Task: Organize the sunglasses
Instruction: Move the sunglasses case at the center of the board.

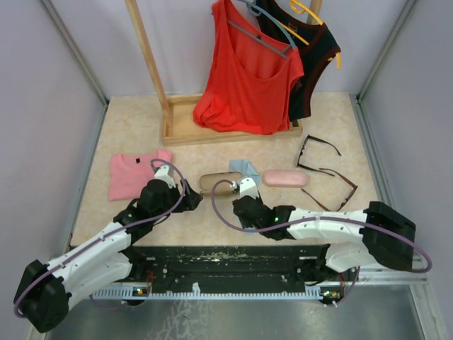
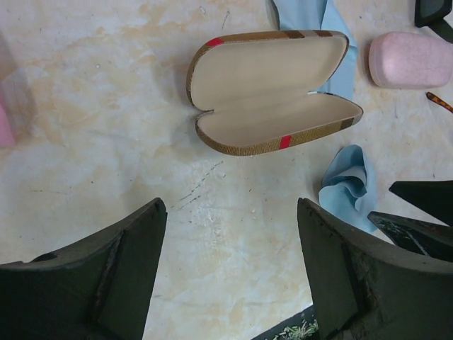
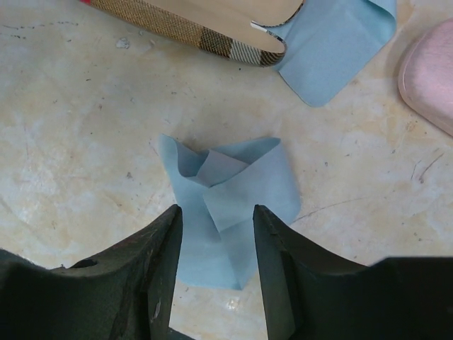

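Sunglasses [image 1: 305,154] lie clear of both claws: left claw [image 2: 232,210] gapes empty, right claw [image 3: 216,212] parted astride crumpled blue cloth [image 3: 237,185].

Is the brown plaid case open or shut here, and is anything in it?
Open and empty: the left wrist view shows the plaid case with both halves spread apart, bare beige lining, nothing inside.

no readable text, labels, brands or numbers anywhere in view

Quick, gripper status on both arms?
Left gripper: open, holding nothing.
Right gripper: open over the crumpled blue cloth, not gripping it.
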Motion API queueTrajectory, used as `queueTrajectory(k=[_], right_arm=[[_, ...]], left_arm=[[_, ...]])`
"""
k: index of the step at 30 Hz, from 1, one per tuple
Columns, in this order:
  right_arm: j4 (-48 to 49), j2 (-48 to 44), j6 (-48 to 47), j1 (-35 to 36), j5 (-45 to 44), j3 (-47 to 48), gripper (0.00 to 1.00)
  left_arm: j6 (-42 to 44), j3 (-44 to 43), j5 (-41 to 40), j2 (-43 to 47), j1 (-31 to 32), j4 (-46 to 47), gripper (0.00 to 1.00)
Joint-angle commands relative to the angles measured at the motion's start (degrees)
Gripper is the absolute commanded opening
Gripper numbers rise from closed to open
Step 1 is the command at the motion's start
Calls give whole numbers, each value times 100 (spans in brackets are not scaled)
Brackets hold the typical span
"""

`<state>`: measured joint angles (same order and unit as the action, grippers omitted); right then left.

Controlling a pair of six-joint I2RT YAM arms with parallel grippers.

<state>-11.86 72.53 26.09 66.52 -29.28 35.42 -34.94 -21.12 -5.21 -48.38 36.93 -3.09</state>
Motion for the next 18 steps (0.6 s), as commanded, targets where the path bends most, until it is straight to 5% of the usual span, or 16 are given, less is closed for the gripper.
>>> queueTrajectory(k=[1,18], right_arm=[[51,438,360,205,-585,537,45],[-1000,1607,1079,396,-1201,1397,39]], left_arm=[[25,-10,61,108,7,48,80],[-31,157,117,74,7,117,80]])
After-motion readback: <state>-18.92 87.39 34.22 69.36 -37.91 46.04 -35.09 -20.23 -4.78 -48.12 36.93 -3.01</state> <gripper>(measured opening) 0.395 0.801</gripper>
